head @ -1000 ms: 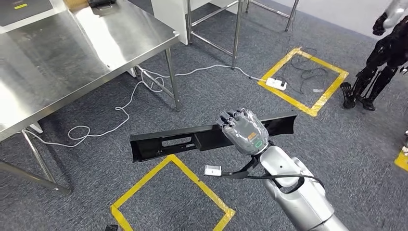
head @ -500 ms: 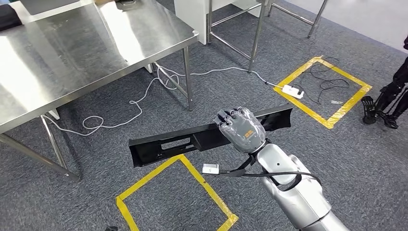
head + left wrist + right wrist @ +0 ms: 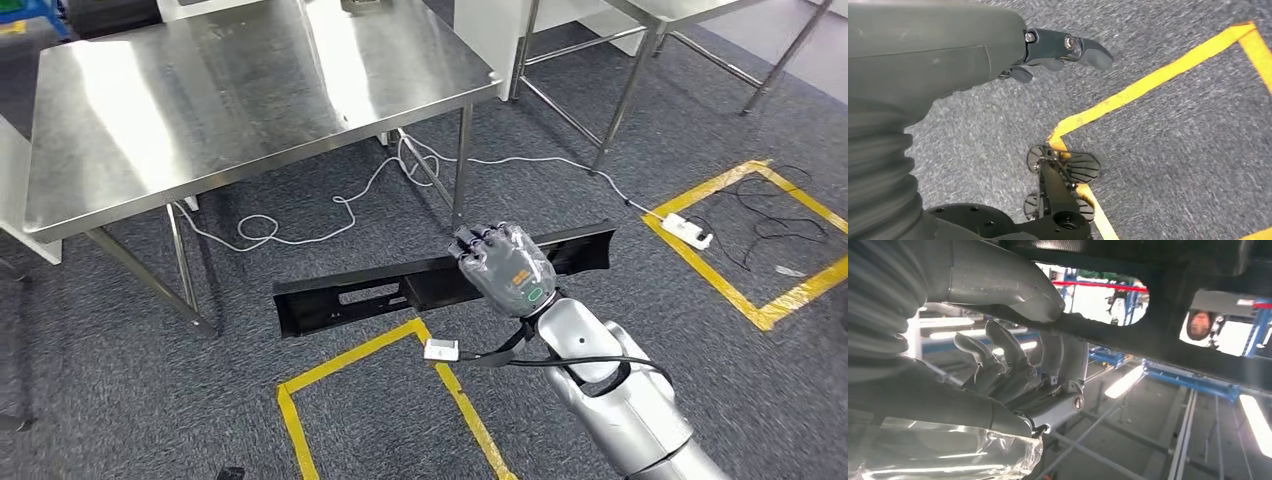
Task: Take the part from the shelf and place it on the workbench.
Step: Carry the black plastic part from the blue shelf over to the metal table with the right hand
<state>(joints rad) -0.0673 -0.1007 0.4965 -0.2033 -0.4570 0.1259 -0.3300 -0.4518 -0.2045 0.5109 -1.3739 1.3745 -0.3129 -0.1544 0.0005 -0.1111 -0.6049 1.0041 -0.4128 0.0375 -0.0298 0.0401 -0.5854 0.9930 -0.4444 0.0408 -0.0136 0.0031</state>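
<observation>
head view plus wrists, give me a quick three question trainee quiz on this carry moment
1. True or false: the long black part already lies on the steel workbench.
2. Which hand grips the part? A) left hand B) right hand C) both
3. Fill in: the yellow tape square on the carpet lies below the part's ____ end, as the head view shows it.

Key
1. False: it is held in the air above the carpet, apart from the workbench.
2. B: the right hand grips it; the left hand holds nothing, fingers apart.
3. left
</observation>
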